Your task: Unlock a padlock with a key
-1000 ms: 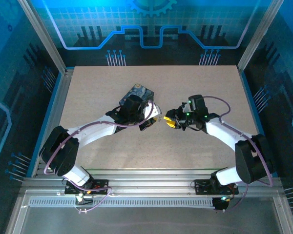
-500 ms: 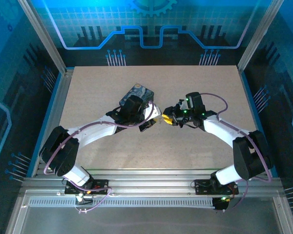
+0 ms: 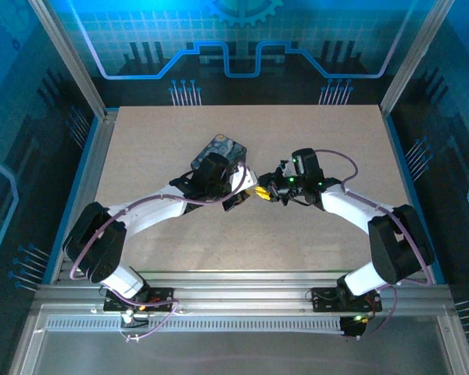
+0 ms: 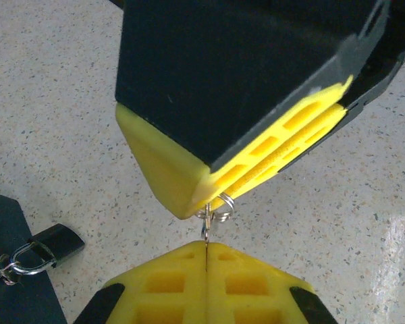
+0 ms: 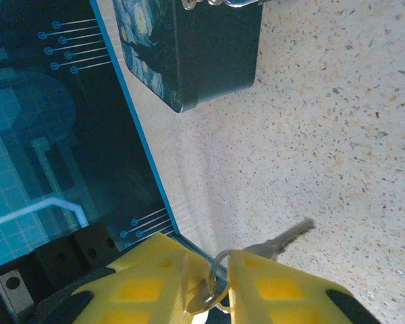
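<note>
Progress is early: right gripper [image 5: 208, 262] is closing on key's ring, and left gripper [image 4: 206, 255] is clenched close in front. I judge padlock [image 4: 54, 241], left of that gripper, still locked.

you've got a blue swirly box [image 5: 189, 47] sitting flat on the speckled table [image 3: 336, 148] | blue circuit-print walls [image 3: 242, 47] around it | metal rails [image 3: 219, 301] at near edge

Speckled table [image 3: 336, 148], painted box [image 5: 189, 54], padlock [image 4: 54, 241]

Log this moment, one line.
right gripper: closing on key | left gripper: shut, tip at key | padlock: on table by box, not held
</note>
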`<state>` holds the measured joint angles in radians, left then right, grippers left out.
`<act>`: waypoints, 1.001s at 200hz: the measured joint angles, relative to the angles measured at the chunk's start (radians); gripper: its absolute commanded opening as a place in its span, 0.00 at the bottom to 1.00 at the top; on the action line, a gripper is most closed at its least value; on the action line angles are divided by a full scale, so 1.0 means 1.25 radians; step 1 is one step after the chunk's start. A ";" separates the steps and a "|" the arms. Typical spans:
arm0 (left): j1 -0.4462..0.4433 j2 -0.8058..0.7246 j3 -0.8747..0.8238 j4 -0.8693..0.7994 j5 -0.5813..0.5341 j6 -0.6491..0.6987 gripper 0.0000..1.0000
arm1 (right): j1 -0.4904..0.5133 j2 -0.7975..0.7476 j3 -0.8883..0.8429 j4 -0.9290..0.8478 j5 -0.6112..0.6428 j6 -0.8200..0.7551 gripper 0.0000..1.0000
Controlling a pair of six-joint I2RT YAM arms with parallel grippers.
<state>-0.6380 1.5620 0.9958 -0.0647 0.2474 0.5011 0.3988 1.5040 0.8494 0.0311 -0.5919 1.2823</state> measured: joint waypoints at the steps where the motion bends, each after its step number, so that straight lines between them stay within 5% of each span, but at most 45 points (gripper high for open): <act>1: 0.000 0.000 0.000 0.000 0.000 0.000 0.00 | 0.000 0.000 0.000 0.000 0.000 0.001 0.19; 81: 0.000 -0.011 -0.024 0.024 -0.008 0.000 0.00 | 0.000 0.000 0.000 0.000 -0.003 -0.002 0.00; 120: 0.003 -0.020 -0.040 0.038 -0.025 -0.026 0.40 | 0.000 0.000 -0.002 0.004 -0.009 -0.009 0.00; 200: 0.111 -0.042 -0.013 -0.008 0.099 -0.411 0.55 | -0.006 0.000 -0.035 0.076 0.006 -0.005 0.00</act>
<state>-0.4995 1.5097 0.9798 -0.0742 0.3710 -0.0132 0.3908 1.5040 0.8059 0.1261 -0.5838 1.2762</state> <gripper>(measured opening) 0.540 0.044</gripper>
